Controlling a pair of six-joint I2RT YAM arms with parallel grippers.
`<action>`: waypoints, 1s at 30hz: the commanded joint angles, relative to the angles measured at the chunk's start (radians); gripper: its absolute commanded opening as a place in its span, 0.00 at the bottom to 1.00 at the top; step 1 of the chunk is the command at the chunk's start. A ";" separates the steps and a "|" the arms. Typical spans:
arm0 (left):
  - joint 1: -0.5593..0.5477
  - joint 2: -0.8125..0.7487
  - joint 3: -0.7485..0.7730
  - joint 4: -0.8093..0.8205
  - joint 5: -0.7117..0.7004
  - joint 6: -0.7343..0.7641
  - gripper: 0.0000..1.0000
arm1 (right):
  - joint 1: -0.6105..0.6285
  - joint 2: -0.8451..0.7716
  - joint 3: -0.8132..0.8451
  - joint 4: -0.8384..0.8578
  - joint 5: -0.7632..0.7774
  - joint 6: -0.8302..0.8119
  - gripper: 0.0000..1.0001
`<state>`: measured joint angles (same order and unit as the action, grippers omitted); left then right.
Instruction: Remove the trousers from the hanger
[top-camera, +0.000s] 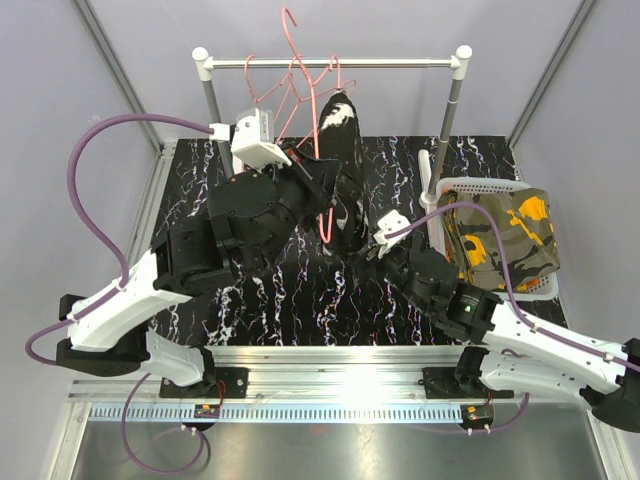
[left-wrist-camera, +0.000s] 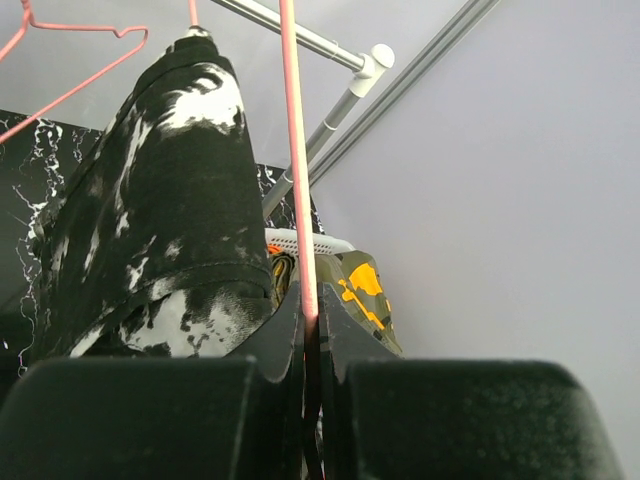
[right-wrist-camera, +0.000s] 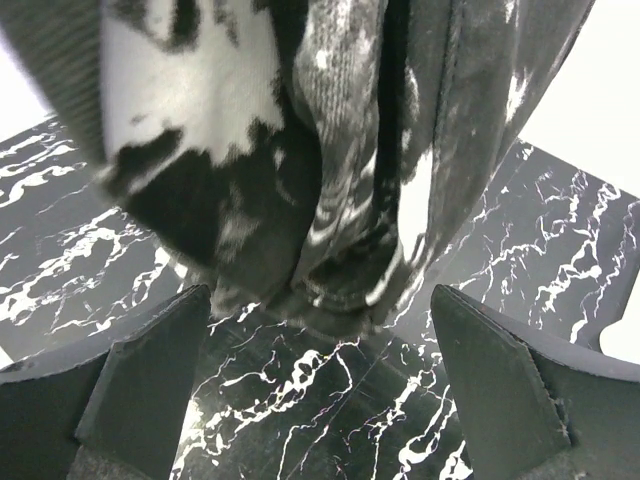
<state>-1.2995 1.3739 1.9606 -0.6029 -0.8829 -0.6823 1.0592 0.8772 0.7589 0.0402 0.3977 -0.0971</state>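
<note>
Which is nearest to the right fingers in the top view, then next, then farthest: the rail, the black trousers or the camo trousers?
1. Black trousers, right in front of the right fingers.
2. Camo trousers, off to the right in the basket.
3. Rail, high at the back.

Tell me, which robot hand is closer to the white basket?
The right. The right gripper sits beside the white basket, below the black-and-white trousers; the left gripper is farther off, clamped on the pink hanger.
</note>
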 joint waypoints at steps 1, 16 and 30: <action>-0.004 -0.035 0.021 0.187 -0.045 -0.008 0.00 | -0.005 0.038 0.033 0.096 0.091 0.022 1.00; -0.003 -0.049 0.006 0.167 -0.015 -0.006 0.00 | -0.005 0.059 0.039 0.320 0.138 -0.301 0.99; 0.072 0.022 -0.011 0.015 0.140 -0.056 0.00 | -0.005 -0.013 0.095 0.254 -0.008 -0.526 0.99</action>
<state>-1.2552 1.3964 1.9457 -0.6540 -0.8257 -0.7090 1.0592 0.9295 0.7853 0.2596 0.4496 -0.5922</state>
